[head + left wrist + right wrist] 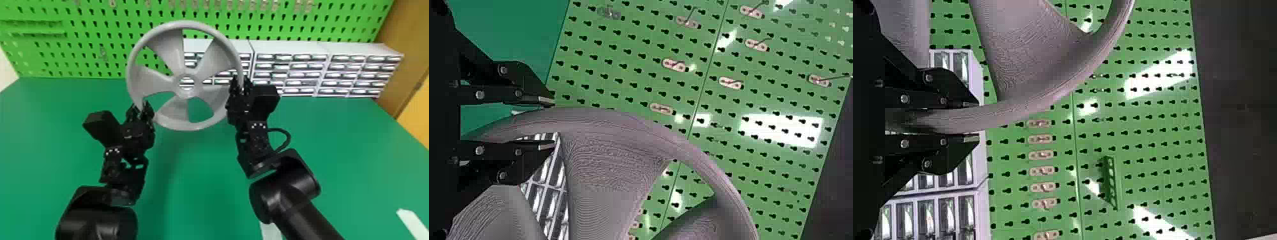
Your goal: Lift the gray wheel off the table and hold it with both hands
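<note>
The gray wheel (pixel 174 125) is held up off the green table in the head view, its face toward the camera. My left gripper (pixel 140 110) is shut on the rim at the wheel's lower left, and my right gripper (pixel 240 85) is shut on the rim at its right side. In the left wrist view, the rim of the wheel (pixel 614 120) passes between the fingers of my left gripper (pixel 549 122). The right wrist view has the rim (pixel 1003 114) clamped between both fingers of my right gripper (pixel 975 121).
Behind the wheel stands a green pegboard (pixel 95 48) with small hooks. White drawer cabinets (pixel 290 48) line the table's back edge, close behind the right gripper. The green table (pixel 198 178) lies below both arms, with a white strip (pixel 413 223) at its right.
</note>
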Controlling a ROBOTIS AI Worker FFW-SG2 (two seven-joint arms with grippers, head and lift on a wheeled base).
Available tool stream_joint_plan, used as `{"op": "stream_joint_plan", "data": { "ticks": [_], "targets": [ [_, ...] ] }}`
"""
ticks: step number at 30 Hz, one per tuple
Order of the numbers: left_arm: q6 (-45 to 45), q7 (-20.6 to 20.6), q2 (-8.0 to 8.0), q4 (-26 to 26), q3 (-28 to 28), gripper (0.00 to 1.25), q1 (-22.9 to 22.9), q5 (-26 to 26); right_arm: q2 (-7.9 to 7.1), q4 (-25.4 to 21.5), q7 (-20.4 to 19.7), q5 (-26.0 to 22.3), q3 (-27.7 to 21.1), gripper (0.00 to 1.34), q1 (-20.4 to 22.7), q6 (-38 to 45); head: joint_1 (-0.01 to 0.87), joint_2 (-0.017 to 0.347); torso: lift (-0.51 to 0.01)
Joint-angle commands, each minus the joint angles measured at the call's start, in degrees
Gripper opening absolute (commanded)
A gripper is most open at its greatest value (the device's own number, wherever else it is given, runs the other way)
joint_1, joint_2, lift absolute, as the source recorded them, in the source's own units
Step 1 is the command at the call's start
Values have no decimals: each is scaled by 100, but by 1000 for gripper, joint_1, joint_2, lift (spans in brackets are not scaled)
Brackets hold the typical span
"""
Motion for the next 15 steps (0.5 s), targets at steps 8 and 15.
{"op": "stream_joint_plan", "data": {
  "ticks": [8,15],
  "targets": [
    [-250,214,-8,53,-48,275,-19,59,-2,-7,-1,0,5,204,21,-67,711,15,-98],
    [-293,249,-8,62,-56,275,-19,59,7,-7,-1,8,14,204,56,-128,711,15,-98]
  ]
}}
